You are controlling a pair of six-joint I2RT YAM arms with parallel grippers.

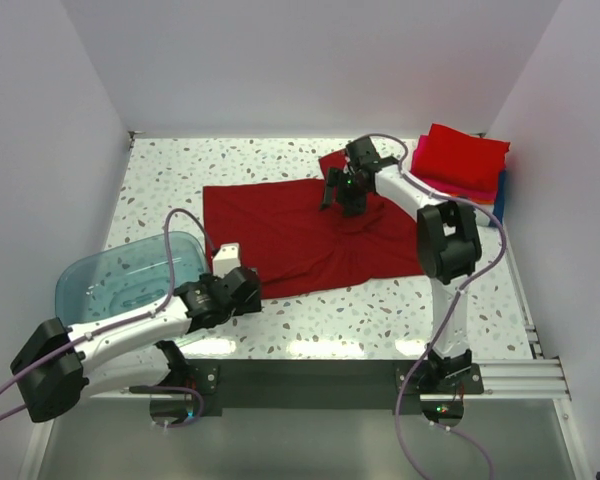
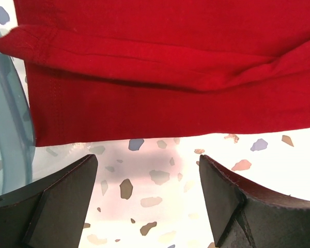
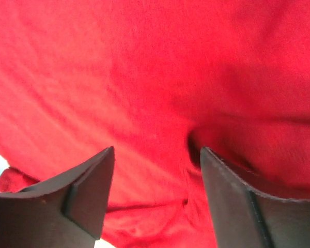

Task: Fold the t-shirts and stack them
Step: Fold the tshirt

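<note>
Item: plain dark red cloth t-shirt [image 1: 280,240], spread mid-bench, bunched beneath right tool [image 3: 157,155], whose jaws stand apart and hold nothing.
left tool [image 2: 147,165]: wide, empty, just short of the near hem.
stack of folded red and magenta t-shirts [image 1: 465,160]: far right corner.
Risk: the bunched cloth may snag a finger and drag the shirt askew.

We see a white, speckled terrazzo table [image 1: 380,310] boxed in by plain pale walls [image 1: 280,60] behind and on both sides; bright overhead light glares along its near edge.
</note>
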